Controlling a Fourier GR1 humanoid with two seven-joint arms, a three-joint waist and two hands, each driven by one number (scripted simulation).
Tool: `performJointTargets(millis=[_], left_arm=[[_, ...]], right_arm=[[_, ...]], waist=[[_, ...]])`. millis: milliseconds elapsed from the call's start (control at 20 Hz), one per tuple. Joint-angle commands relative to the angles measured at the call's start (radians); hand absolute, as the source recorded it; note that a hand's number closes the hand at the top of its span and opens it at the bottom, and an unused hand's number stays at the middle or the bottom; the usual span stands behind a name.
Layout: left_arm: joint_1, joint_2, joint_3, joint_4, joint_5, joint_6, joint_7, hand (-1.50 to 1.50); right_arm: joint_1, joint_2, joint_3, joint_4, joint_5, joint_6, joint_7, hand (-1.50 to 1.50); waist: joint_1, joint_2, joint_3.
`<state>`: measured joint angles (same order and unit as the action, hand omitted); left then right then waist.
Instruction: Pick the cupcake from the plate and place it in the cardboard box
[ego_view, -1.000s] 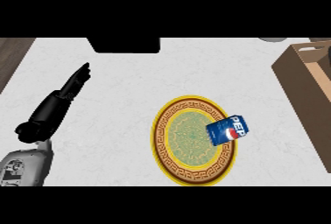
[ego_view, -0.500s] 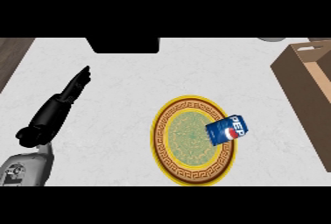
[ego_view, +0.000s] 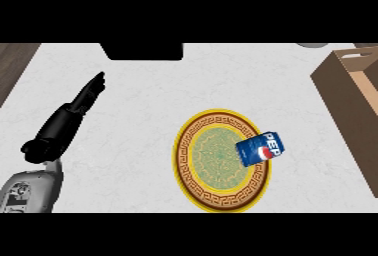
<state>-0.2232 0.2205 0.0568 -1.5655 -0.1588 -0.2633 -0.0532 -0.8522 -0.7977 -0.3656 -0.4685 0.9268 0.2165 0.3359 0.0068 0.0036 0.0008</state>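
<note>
Fingers (ego_view: 91, 89) of left hand (ego_view: 60, 126) stretch straight forward.

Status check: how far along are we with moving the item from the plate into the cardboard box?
Done: the cupcake is off the plate and, it seems, in the cardboard box. A blue soda can, not the item to move, lies on the right side of the plate. In hand: nothing; the left hand is open, well left of the plate; the right hand is out of view. Left: nothing, it seems.
</note>
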Motion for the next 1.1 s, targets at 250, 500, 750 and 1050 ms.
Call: performJointTargets(millis=[250,500,750,1050], left_arm=[[0.058,-0.014,-0.01,-0.016,-0.005,-0.002,-0.04,0.0],[0.025,-0.009,0.004,0.022,-0.02,0.017,-0.036,0.0],[0.031,-0.02,-0.002,0.012,-0.02,0.021,-0.042,0.0],[0.026,-0.003,0.01,-0.021,0.001,-0.006,-0.007,0.0]], right_arm=[[0.082,-0.008,-0.073,-0.01,-0.116,-0.031,-0.315,-1.5],[-0.052,0.014,-0.351,-0.072,-0.371,-0.176,-0.333,-1.5],[-0.012,-0.01,-0.552,-0.044,-0.539,-0.252,-0.344,-1.5],[0.119,-0.026,-0.633,-0.015,-0.626,-0.32,-0.465,-1.5]], waist=[[0.005,-0.002,0.001],[-0.025,-0.011,0.004],[-0.019,-0.003,0.002],[0.001,-0.001,0.001]])
